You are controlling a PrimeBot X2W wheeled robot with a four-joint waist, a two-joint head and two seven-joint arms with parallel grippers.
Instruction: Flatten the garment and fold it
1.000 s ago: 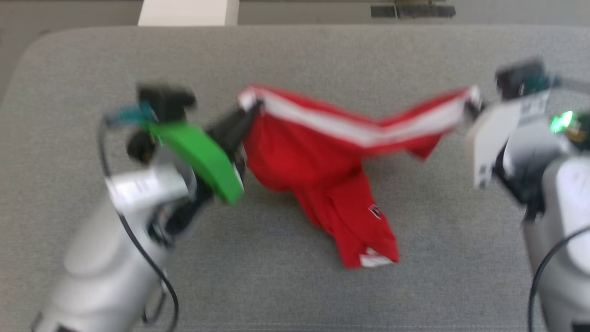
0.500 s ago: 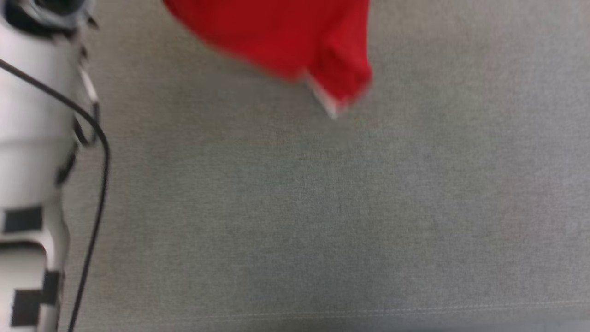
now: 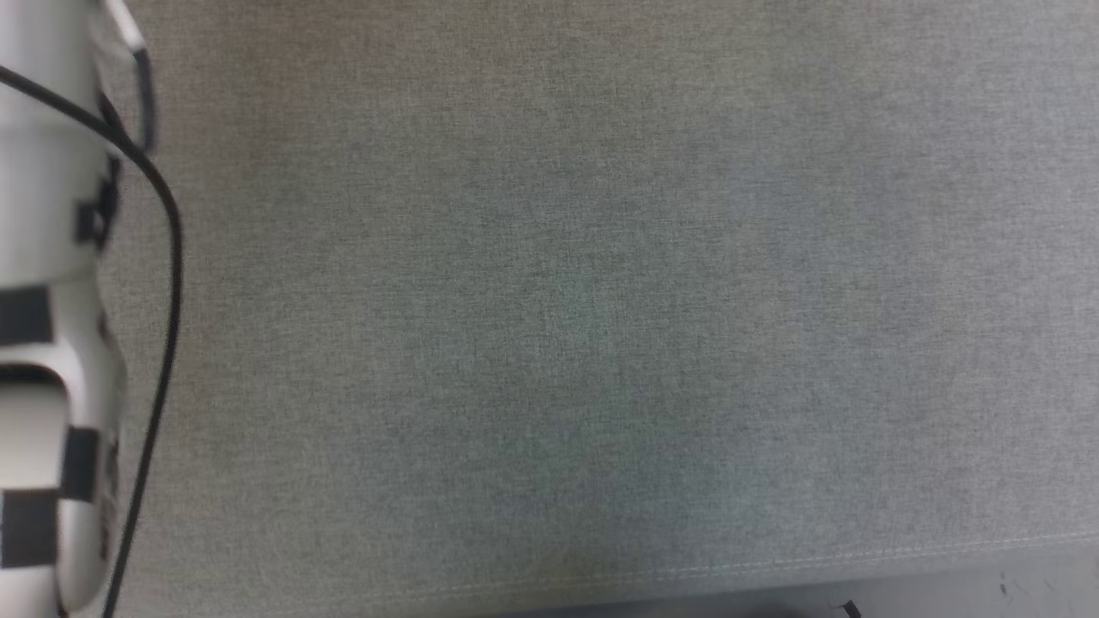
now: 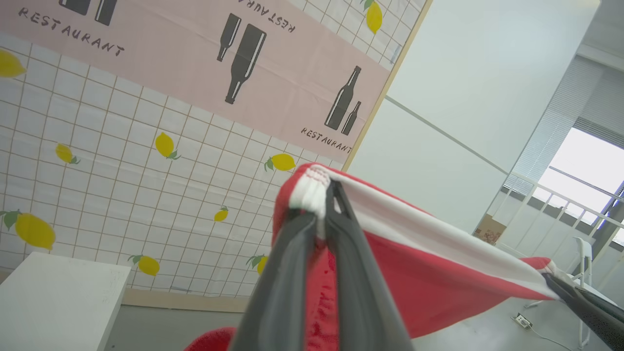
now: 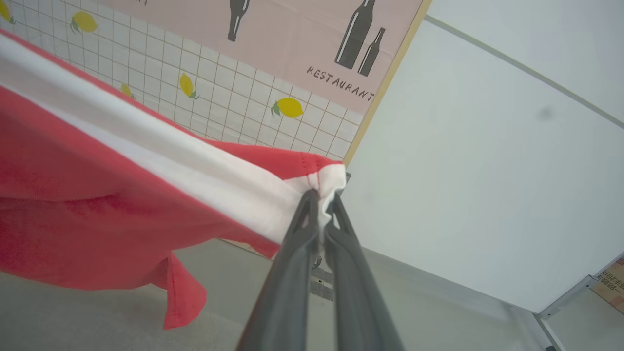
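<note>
The garment, red shorts (image 4: 419, 287) with a white side stripe (image 4: 429, 234), hangs stretched in the air between both grippers. My left gripper (image 4: 325, 197) is shut on one white-striped end of the shorts. At the far end, the right gripper's dark fingers (image 4: 582, 304) pinch the stripe. In the right wrist view my right gripper (image 5: 319, 197) is shut on the shorts' (image 5: 83, 195) white end, and a red corner (image 5: 183, 302) dangles below over the grey surface. In the head view my pale left forearm (image 3: 43, 257) with its black cable runs down the left edge.
The grey fabric-covered table (image 3: 601, 300) has its front seam and edge (image 3: 773, 571) near the bottom. A lemon-tiled wall with a pink restaurant banner (image 4: 195, 63) stands behind, with a white block (image 4: 58, 297) at lower left and a railing and window (image 4: 585, 185) at right.
The head camera has swung down toward the table's near edge. The shorts and both grippers, in the picture a second ago, have passed out of the top of that view.
</note>
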